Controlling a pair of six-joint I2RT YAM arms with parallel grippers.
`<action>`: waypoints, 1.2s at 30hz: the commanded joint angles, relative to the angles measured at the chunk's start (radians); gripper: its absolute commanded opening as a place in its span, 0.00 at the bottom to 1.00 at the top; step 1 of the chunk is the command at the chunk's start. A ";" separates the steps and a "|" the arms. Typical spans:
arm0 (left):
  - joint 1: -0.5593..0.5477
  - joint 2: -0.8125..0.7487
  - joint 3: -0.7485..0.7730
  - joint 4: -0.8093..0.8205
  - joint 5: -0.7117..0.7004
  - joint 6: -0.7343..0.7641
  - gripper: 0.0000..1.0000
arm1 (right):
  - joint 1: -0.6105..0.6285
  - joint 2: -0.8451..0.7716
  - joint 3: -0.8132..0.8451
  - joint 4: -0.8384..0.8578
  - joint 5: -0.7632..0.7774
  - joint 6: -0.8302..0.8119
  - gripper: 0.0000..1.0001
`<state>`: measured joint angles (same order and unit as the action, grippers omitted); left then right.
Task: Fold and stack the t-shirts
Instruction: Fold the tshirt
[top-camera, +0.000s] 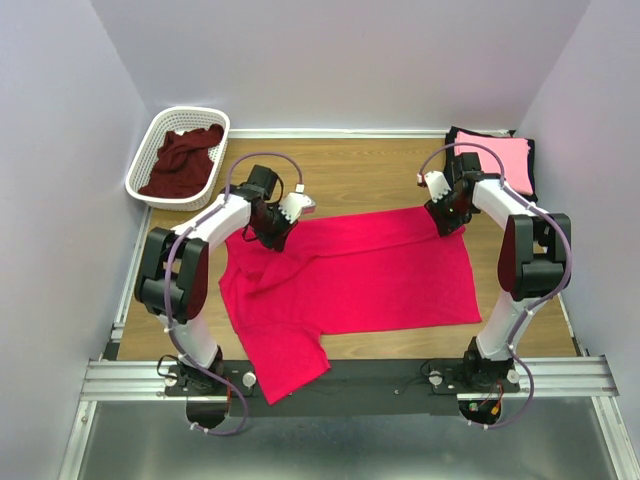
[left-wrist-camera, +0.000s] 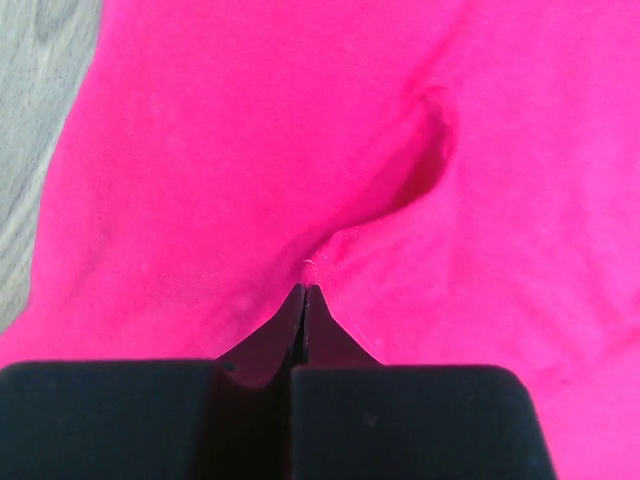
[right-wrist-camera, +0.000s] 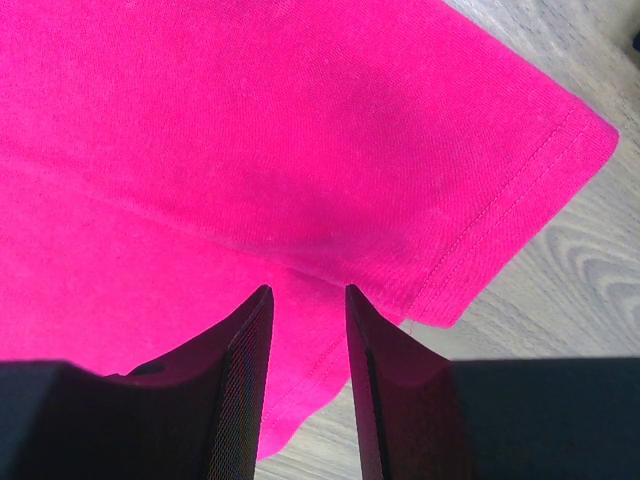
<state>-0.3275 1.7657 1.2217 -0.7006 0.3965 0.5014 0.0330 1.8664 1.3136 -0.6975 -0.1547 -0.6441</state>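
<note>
Crimson-red t-shirt (top-camera: 350, 275) spread wide, smooth centre, puckered at pinching left hand (left-wrist-camera: 305, 292)

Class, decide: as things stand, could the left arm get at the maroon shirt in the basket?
Probably not yet: the left gripper is shut on the red shirt. The maroon shirt lies nearby, uncovered in the basket.

No writing, label, brand, number or sign can be read in any of the three views; the crimson-red t-shirt (top-camera: 350, 270) shows only plain fabric and stitched hems
</note>
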 joint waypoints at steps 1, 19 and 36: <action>-0.019 -0.064 0.025 -0.079 0.102 0.037 0.00 | 0.004 0.010 0.003 -0.013 -0.020 -0.002 0.42; -0.294 -0.137 -0.033 -0.115 0.254 0.006 0.38 | 0.004 0.016 0.009 -0.014 -0.020 0.000 0.41; 0.131 -0.054 -0.033 -0.020 -0.051 -0.001 0.36 | 0.054 0.091 0.045 -0.056 0.050 0.047 0.39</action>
<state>-0.2314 1.6257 1.1984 -0.7574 0.4557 0.5076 0.0654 1.8931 1.3212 -0.7265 -0.1509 -0.6285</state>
